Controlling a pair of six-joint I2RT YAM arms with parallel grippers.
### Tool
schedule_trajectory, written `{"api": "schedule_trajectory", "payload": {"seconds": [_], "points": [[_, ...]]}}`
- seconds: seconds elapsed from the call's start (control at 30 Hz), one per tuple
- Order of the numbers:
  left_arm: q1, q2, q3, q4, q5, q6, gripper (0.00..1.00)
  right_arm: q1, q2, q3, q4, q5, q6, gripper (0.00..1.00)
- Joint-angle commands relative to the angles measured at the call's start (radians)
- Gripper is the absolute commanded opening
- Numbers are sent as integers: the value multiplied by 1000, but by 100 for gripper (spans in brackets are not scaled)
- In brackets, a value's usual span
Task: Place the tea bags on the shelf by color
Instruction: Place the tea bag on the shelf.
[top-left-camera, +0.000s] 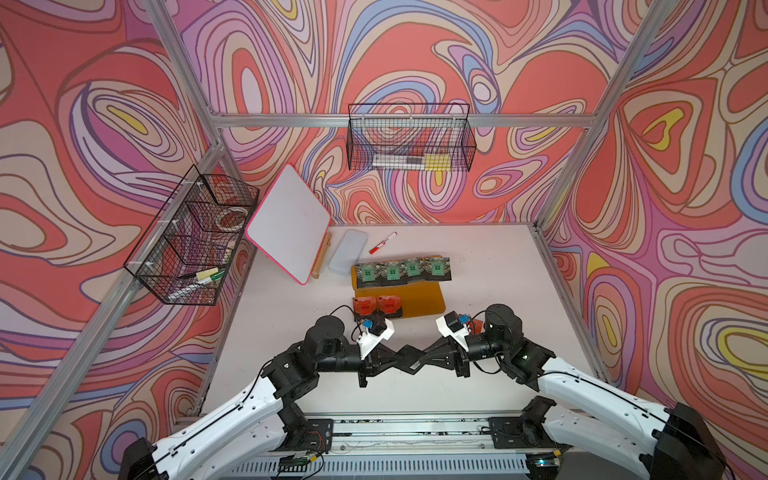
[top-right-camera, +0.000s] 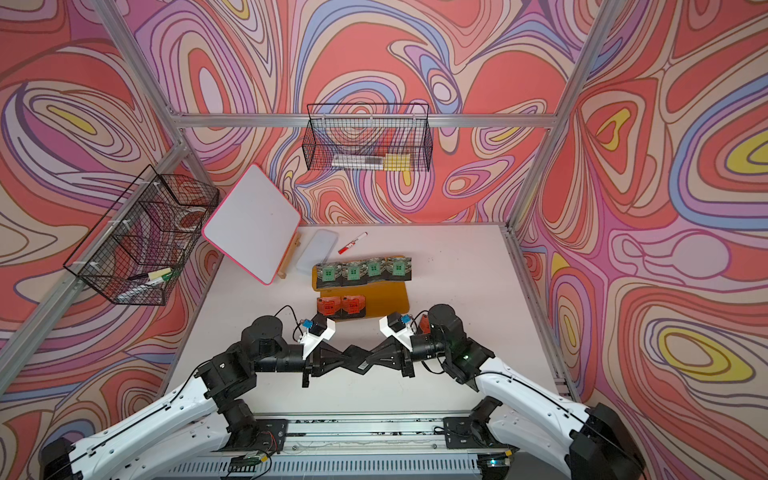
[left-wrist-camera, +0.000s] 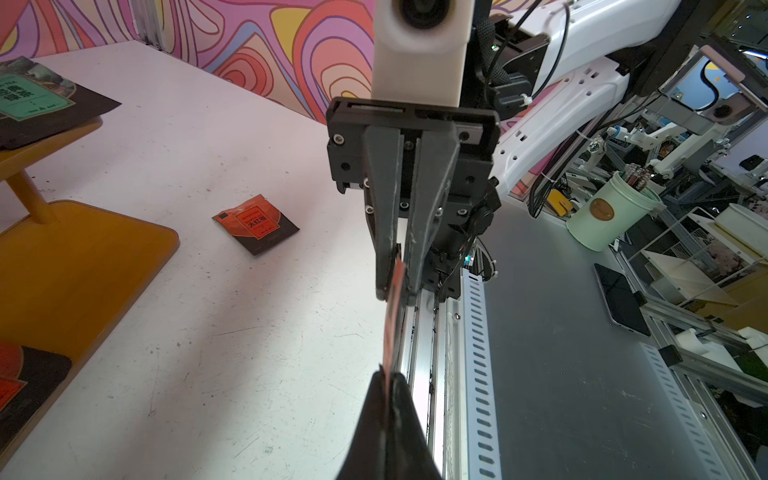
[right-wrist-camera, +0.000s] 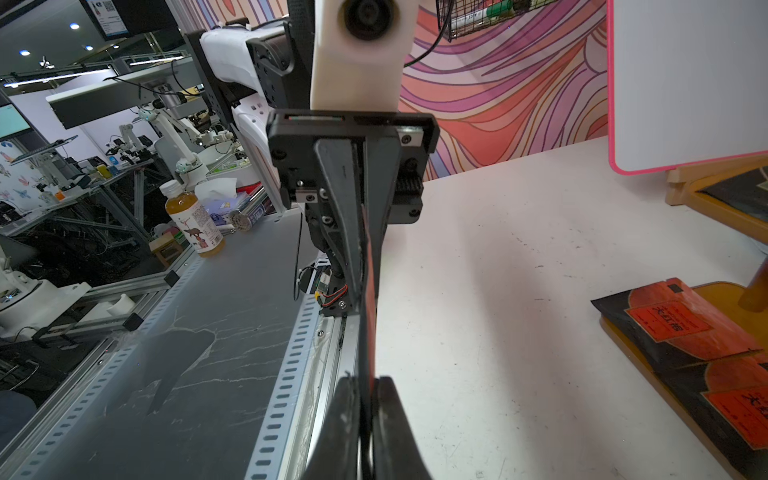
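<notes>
The table (top-left-camera: 478, 270) is a flat, matt white board, scuffed and speckled with dark marks, framed by aluminium rails.

The shelf (top-left-camera: 424, 301) stands at centre: two mustard-yellow flat boards with rounded corners, stepped, the upper one carried on a round peg seen in the left wrist view. Four green tea bags (top-left-camera: 401, 271) lie in a row on the upper board, edges touching or overlapping, their dark borders hanging over its front rim. Two orange tea bags (top-left-camera: 377, 306) lie side by side on the lower board at its 9 o'clock end; the rest of that board is bare.

The left gripper (left-wrist-camera: 388, 380) and right gripper (left-wrist-camera: 395, 291) meet tip to tip at 6 o'clock from the shelf. Both have dark wedge-shaped plastic fingers, and both sets of jaws are pressed together on one thin held tea bag (left-wrist-camera: 392, 324), seen edge-on as a red strip spanning the two. In both top views this sachet shows as a dark diamond between the fingertips.

A loose tea bag (left-wrist-camera: 255, 224), slightly crumpled, lies flat on the table at 4 o'clock from the shelf; in a top view it (top-left-camera: 478, 325) is mostly covered by the right arm.
</notes>
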Motion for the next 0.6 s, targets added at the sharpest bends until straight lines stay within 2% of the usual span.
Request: {"api": "schedule_trajectory", "payload": {"seconds": [0.0,0.13,0.17,0.23,0.3,0.47,0.57], "points": [[7,-28,-8,-27,-22,6,0,3,-10,-7,-12,15,1,4],[7,-33,-11,-28,-44,-4,0,3,-5,0,-21,14,-1,0],[7,-33,-9,-31,-57,-8,3,3,-3,1,-23,17,-3,0],[7,-32,-5,-40,-111,-29,42,3,-2,7,-41,35,-14,0],[7,-38,4,-60,-190,-56,69,3,-2,15,-66,79,-27,0],[7,-99,29,-113,-483,-215,98,3,8,47,-160,256,-97,0],[7,-134,33,-126,-623,-374,99,3,18,54,-169,325,-135,0]]}}
